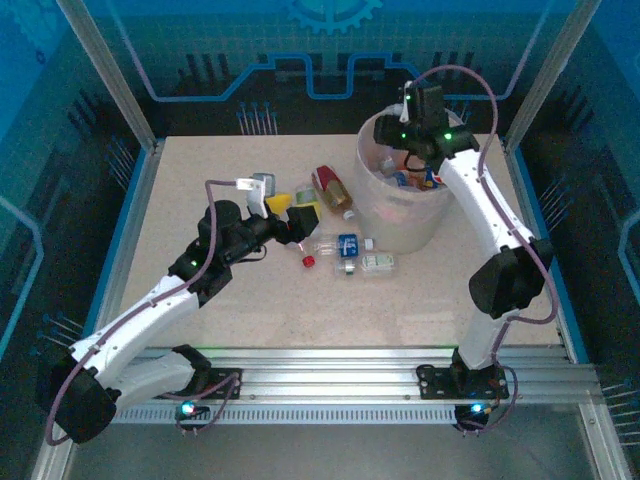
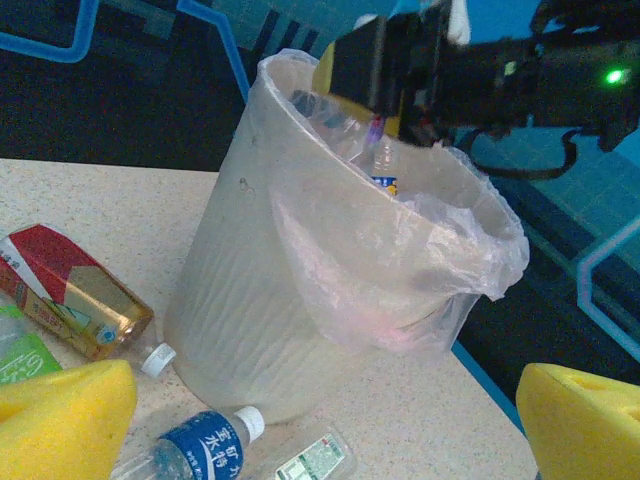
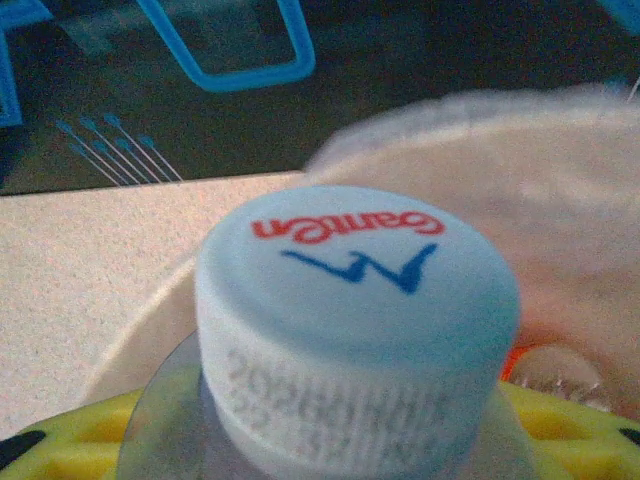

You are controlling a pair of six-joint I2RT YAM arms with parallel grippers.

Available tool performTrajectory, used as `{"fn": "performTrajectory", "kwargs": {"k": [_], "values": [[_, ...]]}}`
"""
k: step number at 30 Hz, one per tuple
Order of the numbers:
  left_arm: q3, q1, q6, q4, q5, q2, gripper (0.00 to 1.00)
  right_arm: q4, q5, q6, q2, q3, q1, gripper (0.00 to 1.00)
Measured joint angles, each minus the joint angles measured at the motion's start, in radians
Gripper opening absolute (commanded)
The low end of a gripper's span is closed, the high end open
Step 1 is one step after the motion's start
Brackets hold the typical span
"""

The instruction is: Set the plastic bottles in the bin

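Bin [image 1: 395,228] stands upper right of centre in the top view, liner bag [image 2: 400,290] draped over its rim. R gripper [image 1: 417,158] hangs over its mouth, letting go of a white-capped bottle [image 3: 355,320]. Cap is up, red "Ganten" print, yellow pads [image 3: 560,420] either side of the shoulder. In the left wrist view that bottle dangles just inside the rim, most of it behind the bin wall. Other bottles [image 1: 405,180] lie inside the bin w/ red and orange bits; too jumbled to count.

L gripper [image 1: 292,218] sits left of centre, jaws wide apart. Its yellow fingertips [image 2: 60,420] are cut off at the lower corners of its own wrist view.

Loose on the table [image 1: 250,310] btw it and the bin:
- a red-label bottle [image 1: 333,190] of amber liquid
- a blue-label bottle [image 1: 343,245]
- a clear bottle [image 1: 377,263] just right of that
- a red-capped bottle
- a green-label bottle [image 2: 15,350], cut by the left edge

The blue-label and clear ones lie near the bin's foot; touching or not, can't tell. A small white-grey item [image 1: 263,183] sits upper left of the L gripper — too small to identify.
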Motion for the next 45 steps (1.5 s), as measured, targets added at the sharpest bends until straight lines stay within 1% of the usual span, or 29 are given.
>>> {"fn": "performTrajectory", "kwargs": {"k": [2,7,15,18,19,24,31,38,45], "values": [[0.0,0.0,0.007,-0.004,0.0,0.004,0.99,0.019,-0.004,0.029,0.0,-0.048,0.002,0.61],[0.0,0.0,0.011,-0.018,0.0,0.021,0.99,0.043,0.006,0.067,-0.003,-0.119,0.003,0.74],[0.009,0.0,0.013,-0.076,-0.016,0.03,0.99,0.032,0.066,0.044,-0.041,-0.117,0.002,0.9],[0.014,0.0,0.014,-0.093,-0.034,0.03,0.99,0.008,0.085,0.025,-0.068,-0.097,0.001,0.94],[0.015,0.0,0.014,-0.1,-0.04,0.03,0.99,-0.001,0.09,0.018,-0.078,-0.087,0.001,0.99],[0.018,0.0,0.014,-0.155,-0.098,0.03,0.99,-0.048,0.11,-0.017,-0.15,-0.056,0.0,1.0],[0.019,0.0,-0.017,-0.275,-0.206,0.048,0.99,-0.122,0.095,-0.047,-0.266,-0.063,0.0,1.0],[0.019,0.0,-0.098,-0.389,-0.323,0.13,0.99,-0.145,0.084,-0.057,-0.451,-0.22,0.008,1.0],[0.047,0.019,-0.161,-0.441,-0.359,0.261,0.99,-0.15,0.108,-0.041,-0.59,-0.383,0.008,1.0]]}}
